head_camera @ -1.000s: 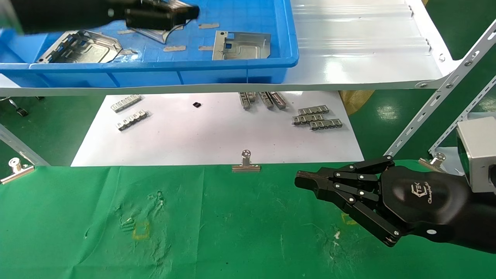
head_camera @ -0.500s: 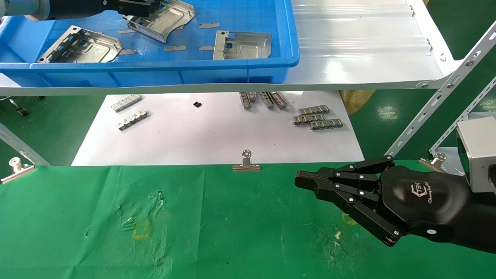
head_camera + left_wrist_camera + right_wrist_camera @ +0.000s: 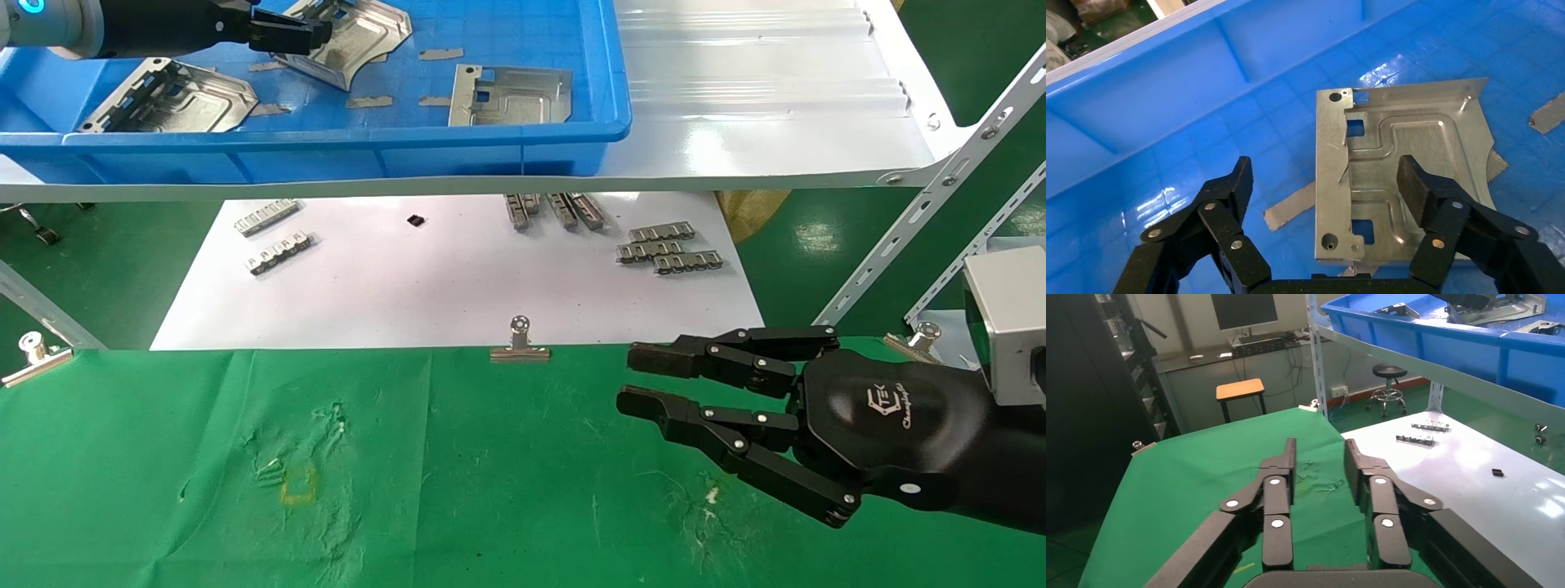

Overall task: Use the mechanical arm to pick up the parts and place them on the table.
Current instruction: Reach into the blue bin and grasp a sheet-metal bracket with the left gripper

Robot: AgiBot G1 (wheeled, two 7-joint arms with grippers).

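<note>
Three silver sheet-metal parts lie in a blue bin: one at the left, one in the middle, one at the right. My left gripper hangs over the middle part, jaws open. In the left wrist view the left gripper is open and the part lies flat on the bin floor between its fingers. My right gripper, a glossy black hand, hovers open and empty over the green table. It also shows open in the right wrist view.
The bin stands on a glossy white shelf. Below it a white sheet holds small comb-like strips. Binder clips edge the cloth. A slanted shelf strut stands by the right arm. Tape scraps lie in the bin.
My right gripper's fingers have spread from shut to open, in place. My left gripper has drawn back to the left over the middle part in the bin.
</note>
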